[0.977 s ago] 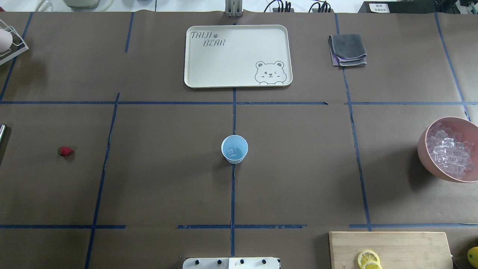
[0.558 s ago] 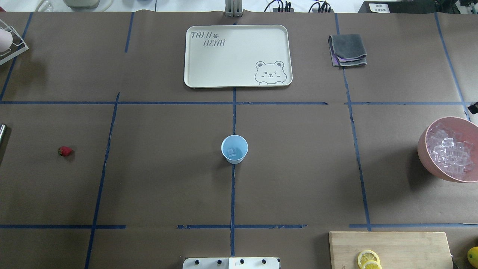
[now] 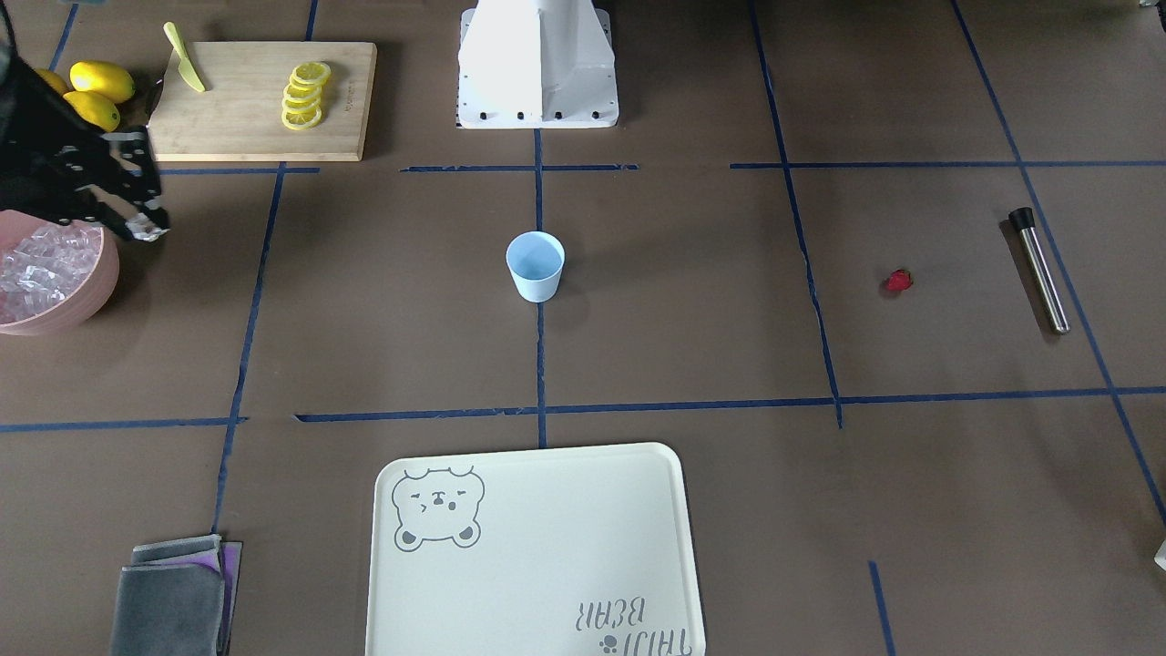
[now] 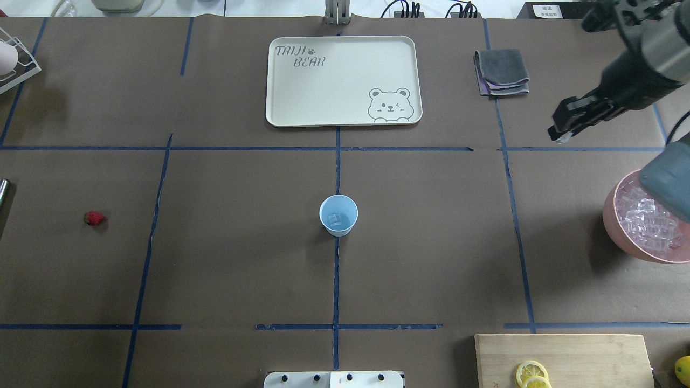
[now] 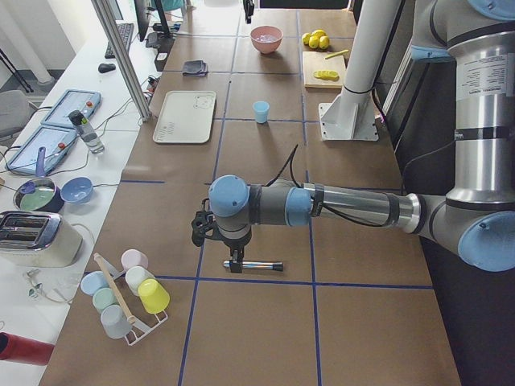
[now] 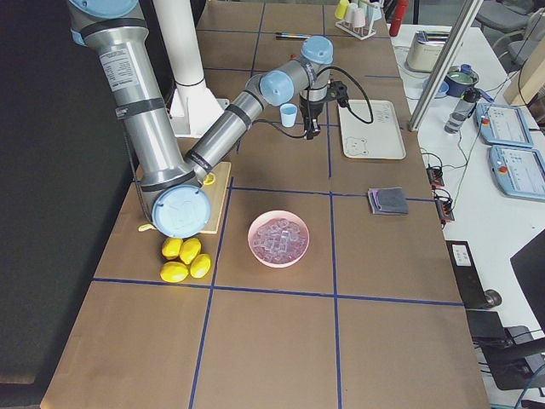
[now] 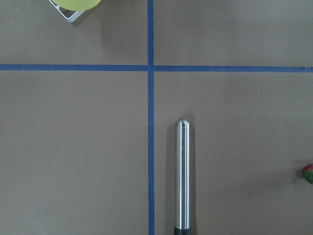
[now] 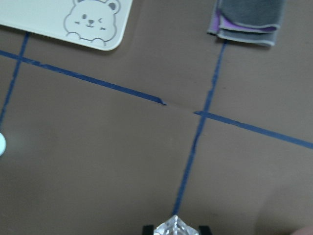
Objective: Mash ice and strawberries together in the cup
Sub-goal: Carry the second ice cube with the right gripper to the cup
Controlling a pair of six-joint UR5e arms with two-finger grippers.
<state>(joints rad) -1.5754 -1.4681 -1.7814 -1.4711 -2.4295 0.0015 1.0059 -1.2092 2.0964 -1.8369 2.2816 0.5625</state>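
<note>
The pale blue cup (image 4: 338,215) stands upright at the table's middle with one ice cube (image 4: 335,219) inside; it also shows in the front view (image 3: 535,264). My right gripper (image 4: 559,136) hovers between the cup and the pink bowl (image 4: 612,221), shut on an ice cube (image 8: 175,226). The bowl holds several ice cubes (image 4: 649,221). The red strawberry (image 4: 94,218) lies alone at the far left. My left gripper (image 5: 233,261) shows only in the exterior left view, over a steel muddler (image 7: 182,176); I cannot tell whether it is open or shut.
A cream bear tray (image 4: 302,102) lies behind the cup, with a folded grey cloth (image 4: 501,73) to its right. A wooden board (image 4: 593,355) with lemon slices (image 4: 532,373) is at the front right. A cup rack (image 5: 129,297) stands beyond the muddler.
My right arm has swung into the overhead view from the right edge, above the bowl. The cup, the strawberry and the bowl have not moved.
</note>
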